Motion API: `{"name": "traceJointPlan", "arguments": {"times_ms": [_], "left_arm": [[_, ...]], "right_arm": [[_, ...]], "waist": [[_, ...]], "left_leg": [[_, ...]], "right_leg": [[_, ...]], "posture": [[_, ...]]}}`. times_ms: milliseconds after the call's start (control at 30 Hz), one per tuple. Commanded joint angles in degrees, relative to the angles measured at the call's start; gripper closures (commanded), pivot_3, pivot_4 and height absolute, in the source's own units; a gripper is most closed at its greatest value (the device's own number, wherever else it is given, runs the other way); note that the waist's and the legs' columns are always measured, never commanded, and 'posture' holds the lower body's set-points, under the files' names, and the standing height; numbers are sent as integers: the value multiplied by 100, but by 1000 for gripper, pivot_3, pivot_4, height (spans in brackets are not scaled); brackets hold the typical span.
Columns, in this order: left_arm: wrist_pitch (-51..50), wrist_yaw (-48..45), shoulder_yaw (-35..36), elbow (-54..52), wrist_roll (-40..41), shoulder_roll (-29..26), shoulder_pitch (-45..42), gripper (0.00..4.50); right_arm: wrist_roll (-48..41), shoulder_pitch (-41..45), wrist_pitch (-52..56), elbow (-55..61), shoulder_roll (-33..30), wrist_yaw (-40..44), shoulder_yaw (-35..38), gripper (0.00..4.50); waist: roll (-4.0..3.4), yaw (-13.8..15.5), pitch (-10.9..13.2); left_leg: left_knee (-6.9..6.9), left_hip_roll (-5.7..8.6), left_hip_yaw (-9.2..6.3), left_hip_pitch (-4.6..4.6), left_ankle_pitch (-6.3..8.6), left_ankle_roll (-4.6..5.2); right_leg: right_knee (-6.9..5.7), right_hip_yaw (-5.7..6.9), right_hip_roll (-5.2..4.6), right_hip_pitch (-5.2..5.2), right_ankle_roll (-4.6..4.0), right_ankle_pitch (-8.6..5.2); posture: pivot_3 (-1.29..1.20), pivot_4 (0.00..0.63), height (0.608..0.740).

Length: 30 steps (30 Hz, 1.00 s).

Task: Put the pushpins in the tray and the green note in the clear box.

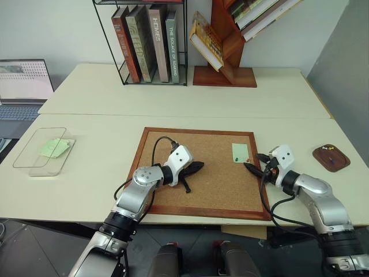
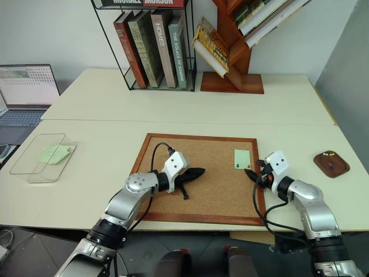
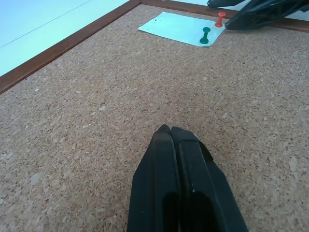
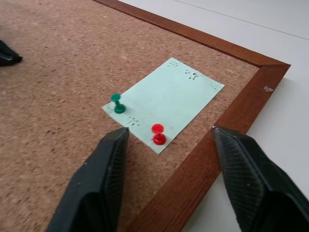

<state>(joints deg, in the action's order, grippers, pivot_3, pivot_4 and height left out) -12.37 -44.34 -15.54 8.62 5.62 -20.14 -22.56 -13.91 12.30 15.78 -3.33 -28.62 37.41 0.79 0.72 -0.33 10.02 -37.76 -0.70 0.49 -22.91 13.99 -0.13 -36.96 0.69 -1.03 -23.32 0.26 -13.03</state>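
right gripper lined up on the red pin, note still pinned

right gripper hangs low over the right edge of the cork board, its two fingers spread with nothing between them but air. left gripper rests on the cork well to its left, fingers pressed together and empty.

well away to the left of both, past the board, the clear box sits on the table with a crumpled light-green paper in it; that is not the task's slip. just off to the right of the right gripper, beyond the board's frame, the tray holds what look like a couple of pins already, though they are too small to count.

directly ahead of the right gripper's fingertips lies the green note, flat on the cork and fixed at its near edge. of the pushpins on it, the red pin stands between the spread fingers and the green pin just beyond the left finger.

by my reading, some pins are delivered, two remain, and the note cannot go until both are out.
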Motion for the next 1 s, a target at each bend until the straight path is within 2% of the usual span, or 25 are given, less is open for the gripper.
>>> {"name": "traceJointPlan", "arguments": {"times_ms": [33, 200, 333, 667, 1000], "left_arm": [[-238, 33, -61, 194, -202, -134, 184, 4500], [-245, 11, -67, 177, -201, -155, 200, 4500], [-242, -4, -73, 183, -205, -167, 204, 4500], [-216, -4, -84, 253, -229, -183, 189, 4500], [-211, 19, -123, 275, -247, -163, 194, 4500]], "right_arm": [[142, 90, -197, -31, 18, -34, 5, 2573], [239, 20, -248, 2, 31, -60, -35, 3696], [260, -25, -321, 65, 15, -50, -66, 4387], [48, -169, -891, 576, 147, 35, 43, 4447], [-309, -186, -691, 877, 195, -44, 361, 4447]], "waist": [[0, 1, 0], [1, 0, 0], [1, -1, 0], [3, 0, 2], [3, -1, 2]], "left_leg": [[0, 0, 0, 0, 0, 0], [1, 0, 2, 1, 0, 0], [1, -1, 2, 2, 0, 0], [16, 0, 3, 0, 0, 0], [22, 0, 4, 3, 0, 0]], "right_leg": [[0, 0, 0, 0, 0, 0], [0, -1, 0, 0, 0, 0], [0, -1, 0, 0, 0, 0], [4, -1, 0, -5, -1, -1], [3, -2, 1, -7, -1, -1]], "posture": [[0, 150, 740], [0, 150, 740], [0, 150, 740], [0, 150, 740], [0, 150, 740]]}}
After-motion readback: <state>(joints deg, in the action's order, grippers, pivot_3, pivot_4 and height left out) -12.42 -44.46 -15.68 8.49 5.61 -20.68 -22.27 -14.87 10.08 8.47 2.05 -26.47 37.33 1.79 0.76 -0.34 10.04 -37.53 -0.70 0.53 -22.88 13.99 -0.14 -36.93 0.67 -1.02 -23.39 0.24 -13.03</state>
